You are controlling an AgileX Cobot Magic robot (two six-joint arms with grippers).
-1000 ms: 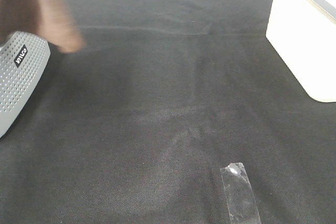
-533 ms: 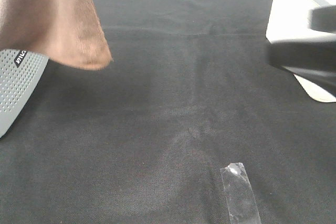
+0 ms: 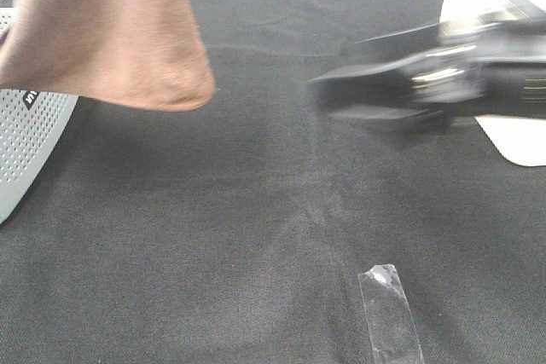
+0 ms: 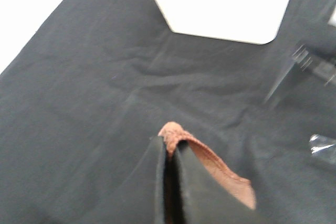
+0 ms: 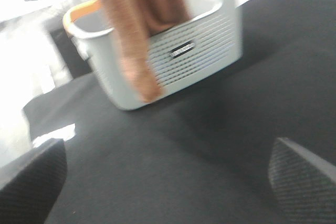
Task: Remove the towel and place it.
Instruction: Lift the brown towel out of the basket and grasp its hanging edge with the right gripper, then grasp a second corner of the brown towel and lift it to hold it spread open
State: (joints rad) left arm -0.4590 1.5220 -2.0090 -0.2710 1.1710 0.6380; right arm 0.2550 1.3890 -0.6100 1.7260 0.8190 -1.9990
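The reddish-brown towel hangs in the air at the far left, above the table and over the edge of a grey basket. In the left wrist view my left gripper is shut on a folded edge of the towel. The left gripper itself is out of the exterior high view. My right gripper reaches in from the right, blurred, open and empty, to the right of the towel and apart from it. In the right wrist view its fingertips stand wide, facing the hanging towel.
A black cloth covers the table. The perforated grey basket has an orange rim. A white box stands at the right edge, also in the left wrist view. A strip of clear tape lies near the front.
The towel has swung rightward and further into view. My right arm has come in from the right edge and moved left toward the towel, still open.
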